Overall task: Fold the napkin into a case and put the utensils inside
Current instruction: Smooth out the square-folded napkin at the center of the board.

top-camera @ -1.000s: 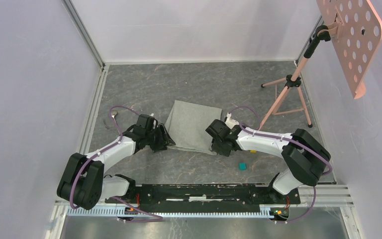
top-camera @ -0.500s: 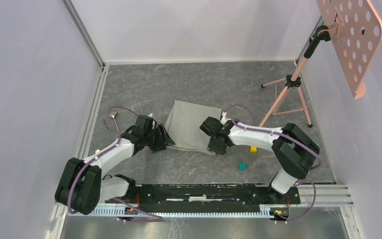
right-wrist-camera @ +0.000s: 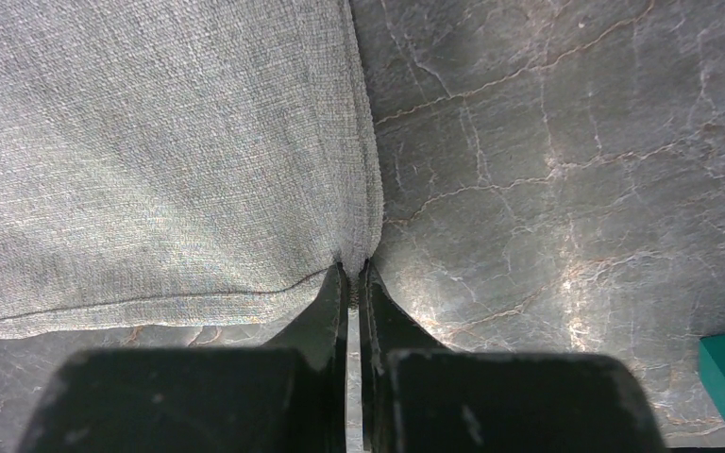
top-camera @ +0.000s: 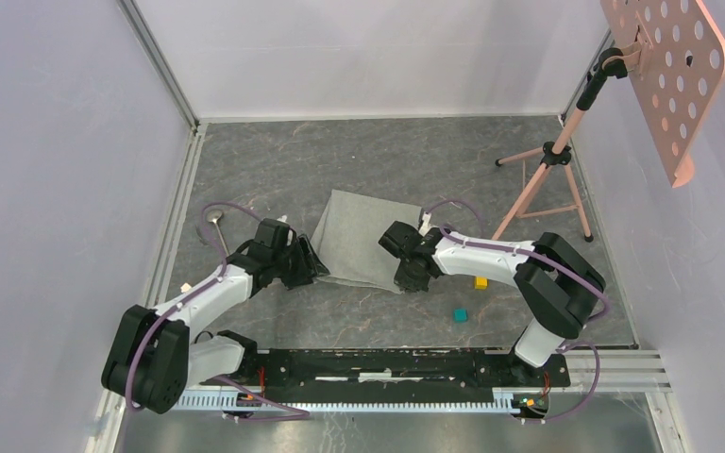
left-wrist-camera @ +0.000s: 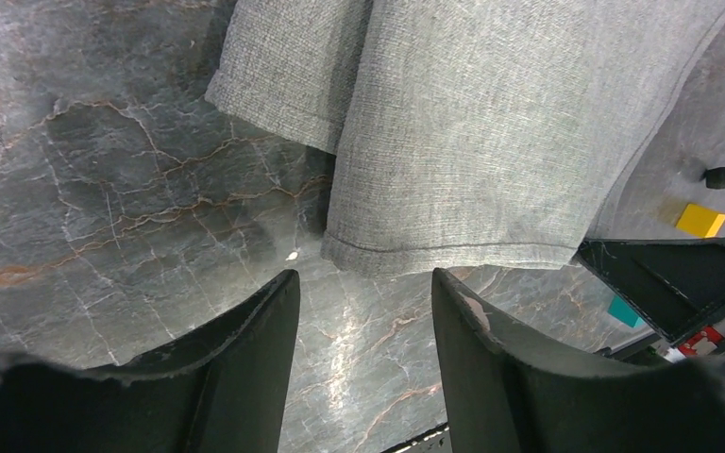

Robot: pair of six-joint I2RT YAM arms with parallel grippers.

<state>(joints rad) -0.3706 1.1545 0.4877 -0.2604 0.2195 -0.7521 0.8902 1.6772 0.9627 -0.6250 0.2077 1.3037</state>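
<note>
From above, you had brought the right gripper (top-camera: 408,281) in to the near right corner of the napkin (top-camera: 363,236), which lay mid-table (top-camera: 274,160). Left wrist: the left gripper (left-wrist-camera: 363,283) gaped just short of the hem. Right wrist: the jaws had pinched that corner, so I judged the fold ready.

No text or labels legible, apparently, anywhere.

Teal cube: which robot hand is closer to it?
Right. The right hand pinches the napkin's near right corner, the teal cube lying close beside it. The left hand is open at the napkin's other near corner, farther from the cube.
</note>
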